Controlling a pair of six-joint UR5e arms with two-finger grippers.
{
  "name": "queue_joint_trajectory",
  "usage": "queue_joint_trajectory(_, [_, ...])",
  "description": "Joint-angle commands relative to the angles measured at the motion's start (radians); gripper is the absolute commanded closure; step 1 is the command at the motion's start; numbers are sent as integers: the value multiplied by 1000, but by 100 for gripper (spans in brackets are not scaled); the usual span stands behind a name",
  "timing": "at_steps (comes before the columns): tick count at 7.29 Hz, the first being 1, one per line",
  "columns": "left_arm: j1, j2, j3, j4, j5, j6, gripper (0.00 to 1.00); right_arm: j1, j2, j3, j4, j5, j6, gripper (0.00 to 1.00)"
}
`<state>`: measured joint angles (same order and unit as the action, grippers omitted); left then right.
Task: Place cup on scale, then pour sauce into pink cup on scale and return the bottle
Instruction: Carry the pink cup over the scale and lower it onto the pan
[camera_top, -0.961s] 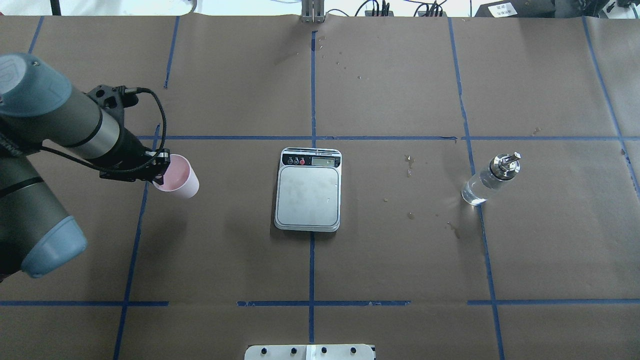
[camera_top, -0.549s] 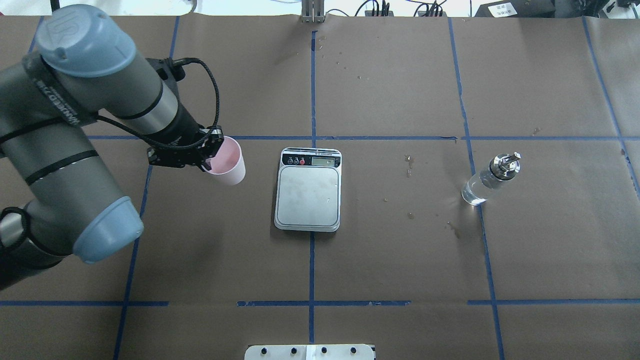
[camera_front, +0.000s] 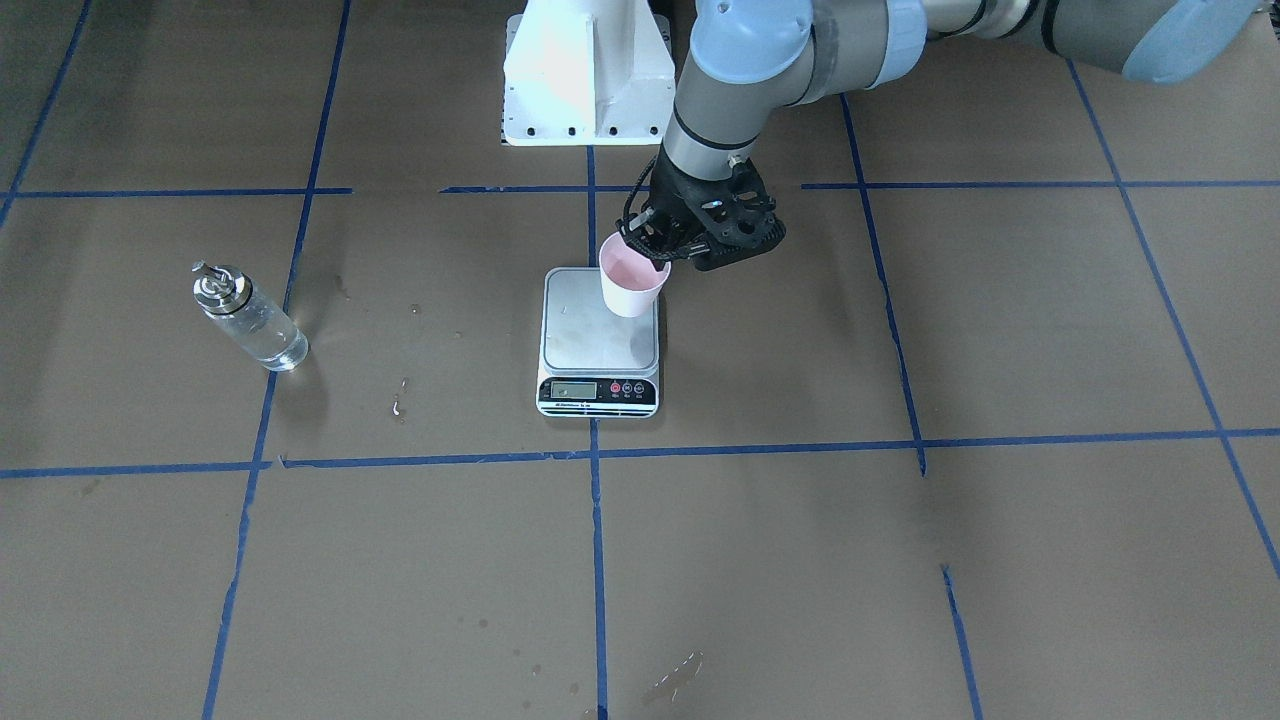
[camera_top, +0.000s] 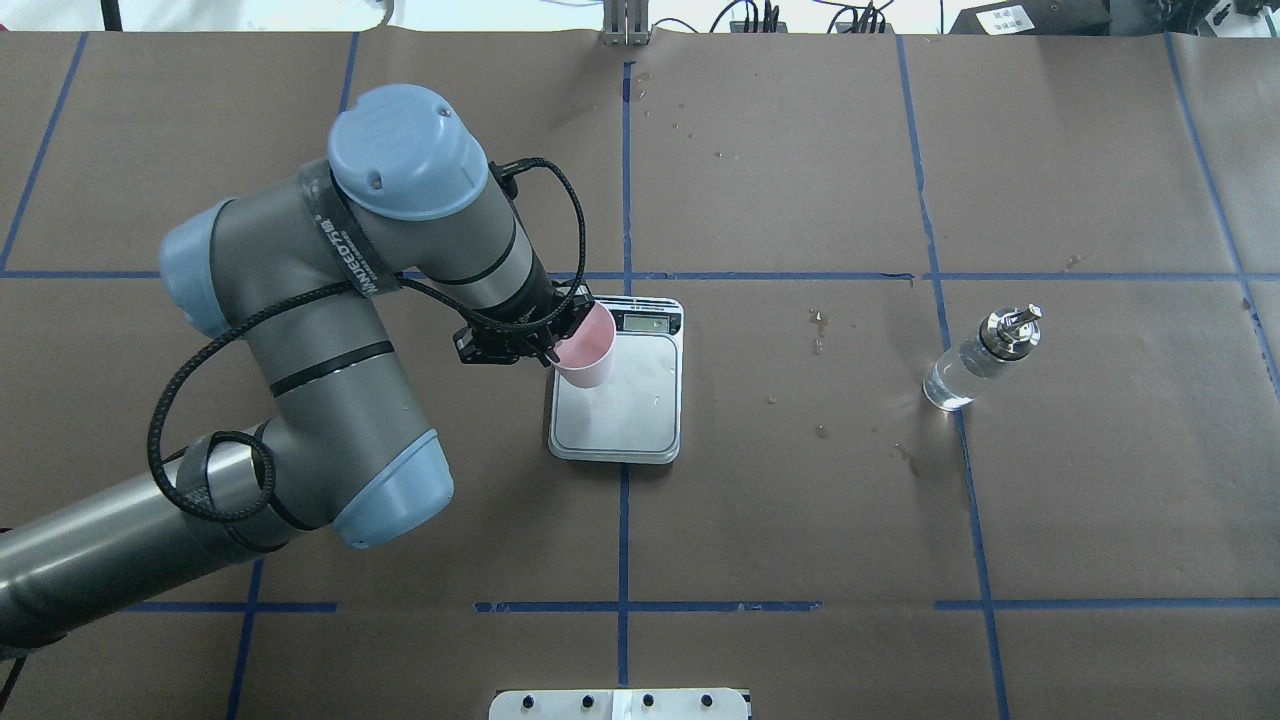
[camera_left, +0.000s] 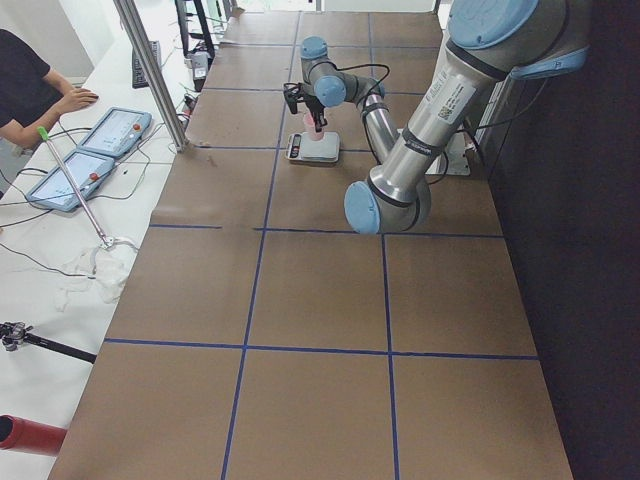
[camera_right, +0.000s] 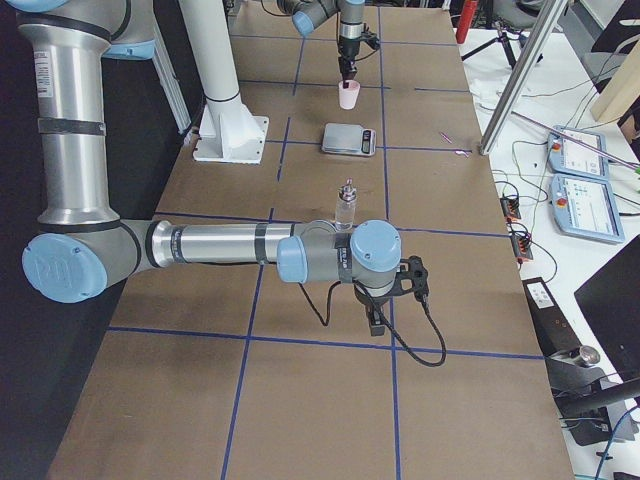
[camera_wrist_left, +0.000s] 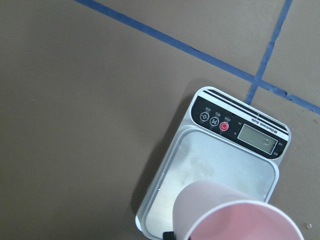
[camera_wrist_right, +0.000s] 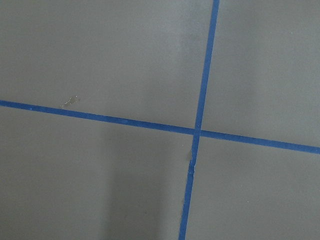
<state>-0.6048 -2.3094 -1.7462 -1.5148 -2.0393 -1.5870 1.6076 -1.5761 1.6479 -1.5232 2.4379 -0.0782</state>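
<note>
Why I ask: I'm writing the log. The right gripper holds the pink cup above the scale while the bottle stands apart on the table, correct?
No: the left gripper, not the right, holds the cup above the scale; the overhead exterior view shows its arm entering from the left. The bottle does stand apart on the table.

Right gripper (camera_right: 375, 322): on the near arm, pointing down at the brown table (camera_right: 300, 400); finger state unreadable.
Bottle (camera_right: 346, 207): upright just beyond that gripper's wrist; clear glass, silver cap.
Scale (camera_right: 348, 139): farther beyond, lying flat.
Left gripper (camera_right: 346, 78): on the far arm, pointing down; pink cup (camera_right: 348, 97) at its tips, apart from the scale.
</note>
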Motion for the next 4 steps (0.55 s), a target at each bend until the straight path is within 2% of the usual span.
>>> queue_joint_trajectory(1, [37,-8,40,-37,36,-25,100,0,1,4,1,1,0,0])
queue_joint_trajectory(3, [39,-10,108,-132,37,-53,100,0,1,9,1,0,0,0])
queue_joint_trajectory(4, [45,-10,109,-134,37,-53,100,0,1,10,1,1,0,0])
